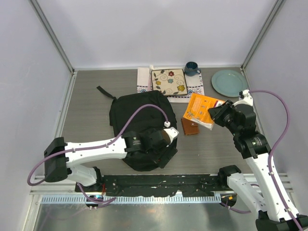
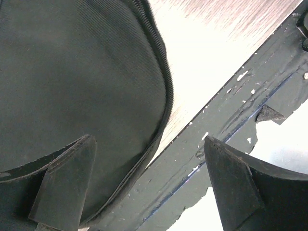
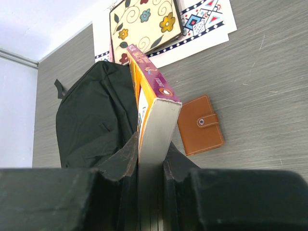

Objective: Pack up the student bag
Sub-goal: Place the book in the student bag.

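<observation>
Student bag [image 1: 137,120]: one; black, lying flat at mid-table [image 1: 86,120]; long axis roughly 12 to 6 in the top view; no opening can be made out.
Left gripper [image 2: 149,168]: jaws spread wide, holding nothing; hangs over the bag's near-right rim, at the bag's 5 o'clock.
Right gripper [image 3: 151,163]: pinching the orange book [image 3: 151,96] by its lower edge, the book standing out beyond the fingers.
Key relation: the bag lies at about 8 o'clock from the right gripper, near but apart; the left arm is the nearer to the bag, the right arm carries the load.
Judgement: the book has to travel toward 8 o'clock, and the bag probably needs opening first.
Brown wallet [image 1: 190,127]: one; between bag and book, just beside the bag's 3 o'clock side.
Floral case [image 1: 168,82]: one; at the bag's 12 o'clock, on one patterned cloth [image 1: 143,79].
Blue mug [image 1: 191,68]: one; far edge, 1 o'clock.
Teal plate [image 1: 229,83]: one; 2 o'clock of the bag.
Arms: two.
</observation>
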You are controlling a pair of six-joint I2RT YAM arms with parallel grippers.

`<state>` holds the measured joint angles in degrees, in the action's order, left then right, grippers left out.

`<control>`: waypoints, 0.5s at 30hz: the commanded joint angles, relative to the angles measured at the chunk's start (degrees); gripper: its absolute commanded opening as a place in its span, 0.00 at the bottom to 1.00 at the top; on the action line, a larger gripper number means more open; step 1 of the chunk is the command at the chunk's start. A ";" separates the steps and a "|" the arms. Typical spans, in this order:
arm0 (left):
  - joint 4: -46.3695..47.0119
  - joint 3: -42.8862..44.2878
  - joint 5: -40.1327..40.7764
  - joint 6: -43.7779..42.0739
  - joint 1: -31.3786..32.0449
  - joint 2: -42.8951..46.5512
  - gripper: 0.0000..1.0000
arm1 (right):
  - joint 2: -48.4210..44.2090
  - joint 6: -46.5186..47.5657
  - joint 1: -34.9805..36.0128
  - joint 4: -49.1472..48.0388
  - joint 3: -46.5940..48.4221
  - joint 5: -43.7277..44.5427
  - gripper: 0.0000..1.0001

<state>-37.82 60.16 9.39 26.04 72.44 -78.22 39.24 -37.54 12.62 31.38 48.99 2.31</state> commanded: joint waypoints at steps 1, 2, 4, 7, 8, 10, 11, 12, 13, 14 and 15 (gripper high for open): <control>-0.50 4.52 -1.12 -3.19 1.56 -3.17 0.95 | -0.75 -1.13 -0.14 -3.25 1.63 1.03 0.00; -0.58 4.87 -1.13 -3.63 1.73 -4.48 0.93 | -0.84 -0.96 -0.14 -3.34 1.63 0.77 0.00; -0.94 5.75 -1.30 -3.81 2.35 -5.54 0.90 | -0.66 -0.96 -0.23 -3.34 1.55 0.68 0.00; -1.11 6.28 -0.51 -3.81 2.96 -7.65 0.82 | -0.40 -1.04 -0.14 -3.34 1.55 0.59 0.00; -1.11 6.28 -0.25 -3.81 3.05 -8.44 0.81 | -0.31 -1.04 -0.14 -3.34 1.54 0.59 0.00; -1.11 6.37 0.19 -3.81 3.23 -9.23 0.77 | -0.31 -0.96 -0.05 -3.25 1.46 0.51 0.00; -0.94 6.55 0.19 -3.81 3.40 -10.11 0.73 | -0.31 -0.96 -0.23 -3.34 1.37 0.51 0.00; -0.94 6.63 0.19 -3.81 3.40 -10.46 0.71 | -0.31 -0.96 -0.23 -3.25 1.28 0.51 0.00; -1.02 6.72 0.28 -3.81 3.49 -10.90 0.65 | -0.40 -1.04 -0.14 -3.34 1.19 0.51 0.00; -1.02 7.07 0.37 -3.81 3.67 -11.25 0.62 | -0.31 -0.87 -0.14 -3.34 1.19 0.51 0.00; -1.02 7.34 0.46 -3.89 3.76 -11.95 0.58 | -0.31 -0.96 -0.14 -3.25 1.11 0.51 0.00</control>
<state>-38.50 64.62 9.04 23.05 75.48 -88.92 39.27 -37.63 12.62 31.92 48.99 2.28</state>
